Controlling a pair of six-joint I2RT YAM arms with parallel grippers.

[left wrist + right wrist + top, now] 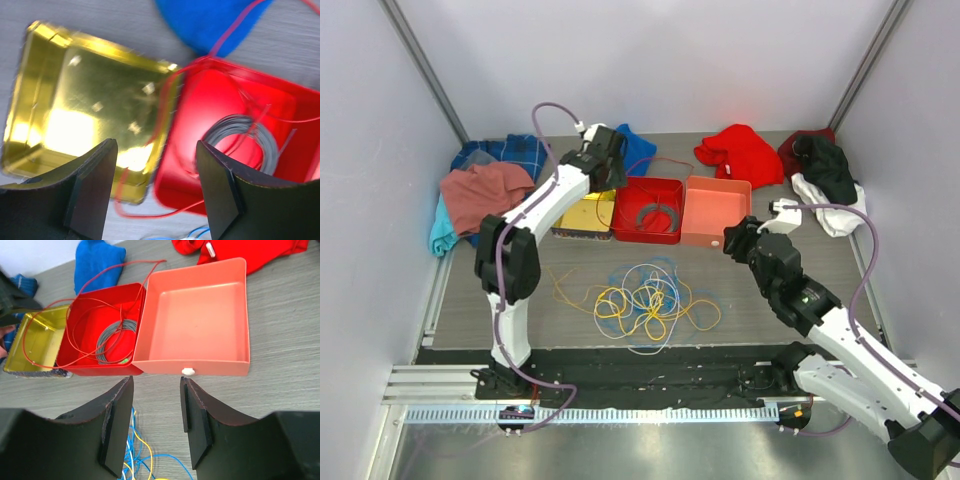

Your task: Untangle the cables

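Yellow, blue, orange and white cables point(642, 300) lie tangled on the grey table point(460, 300); both my grippers are empty.

My left gripper point(155, 150) hangs over the seam between the gold tray point(75, 100) and the red tray point(220, 95), jaws spread wide and gripping nothing. My right gripper point(156, 385) hangs above the table just in front of the salmon tray point(195, 315), jaws also parted with nothing between them. The 3 trays sit side by side behind the tangle. 1 thin red cable point(235, 29) loops through the red tray, spills over the gold tray and runs back across a blue cloth point(210, 20). A grey wire coil point(245, 119) rests inside the red tray. The main tangle lies mid-table, between my 2 arms and near their bases.
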